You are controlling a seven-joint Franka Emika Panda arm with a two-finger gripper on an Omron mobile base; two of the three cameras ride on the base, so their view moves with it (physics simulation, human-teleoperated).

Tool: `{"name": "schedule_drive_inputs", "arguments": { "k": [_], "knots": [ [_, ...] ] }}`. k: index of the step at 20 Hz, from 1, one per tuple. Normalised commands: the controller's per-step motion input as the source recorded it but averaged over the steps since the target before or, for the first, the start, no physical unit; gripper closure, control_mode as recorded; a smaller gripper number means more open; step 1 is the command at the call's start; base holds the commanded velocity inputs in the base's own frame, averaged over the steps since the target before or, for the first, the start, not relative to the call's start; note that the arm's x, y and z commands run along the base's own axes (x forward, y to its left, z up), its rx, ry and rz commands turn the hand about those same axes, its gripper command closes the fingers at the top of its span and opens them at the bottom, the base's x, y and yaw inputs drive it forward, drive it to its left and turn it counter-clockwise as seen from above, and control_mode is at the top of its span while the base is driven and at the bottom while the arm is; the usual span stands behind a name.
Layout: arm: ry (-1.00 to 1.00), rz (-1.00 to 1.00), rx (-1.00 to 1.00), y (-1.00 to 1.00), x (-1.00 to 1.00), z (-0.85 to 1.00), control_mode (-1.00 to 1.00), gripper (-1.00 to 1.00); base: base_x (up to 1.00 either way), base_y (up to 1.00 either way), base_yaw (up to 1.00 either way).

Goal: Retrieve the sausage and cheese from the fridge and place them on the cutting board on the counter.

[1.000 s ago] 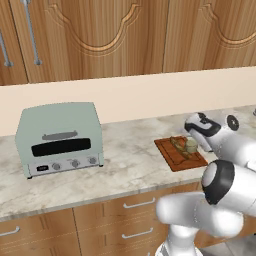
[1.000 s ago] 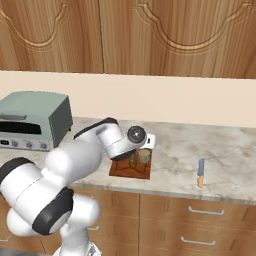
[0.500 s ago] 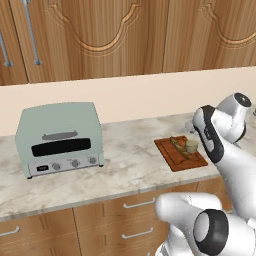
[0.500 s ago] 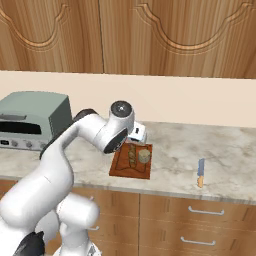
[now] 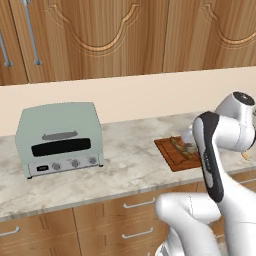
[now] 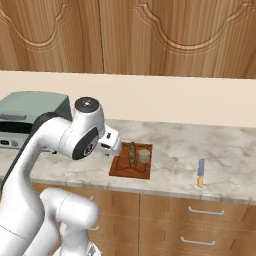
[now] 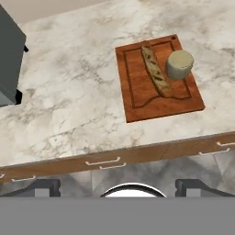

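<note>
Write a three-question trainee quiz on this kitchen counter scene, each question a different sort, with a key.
1. True or false: the cheese rests on the cutting board.
2. Which lies beside the cheese on the board? A) the knife B) the sausage C) a spoon
3. Fill in: the gripper is ____ and holds nothing.

Key
1. True: it sits near one corner of the board.
2. B: the sausage lies lengthwise next to it; the knife lies apart on the counter.
3. Open.
</note>
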Motion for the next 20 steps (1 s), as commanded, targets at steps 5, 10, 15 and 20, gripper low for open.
{"name": "schedule_drive_inputs", "arguments": {
  "k": [5,10,15,20],
  "knots": [
    [0.0,0.0,-0.11,0.65,-0.1,0.0,1.0,-1.0,-0.02,0.06,0.0],
    [0.0,0.0,0.0,0.0,0.0,0.0,1.0,-1.0,-0.98,0.13,0.18],
    [0.0,0.0,0.0,0.0,0.0,0.0,1.0,-1.0,-0.52,0.17,0.78],
    [0.0,0.0,0.0,0.0,0.0,0.0,1.0,-1.0,-0.18,0.29,0.88]
  ]
}}
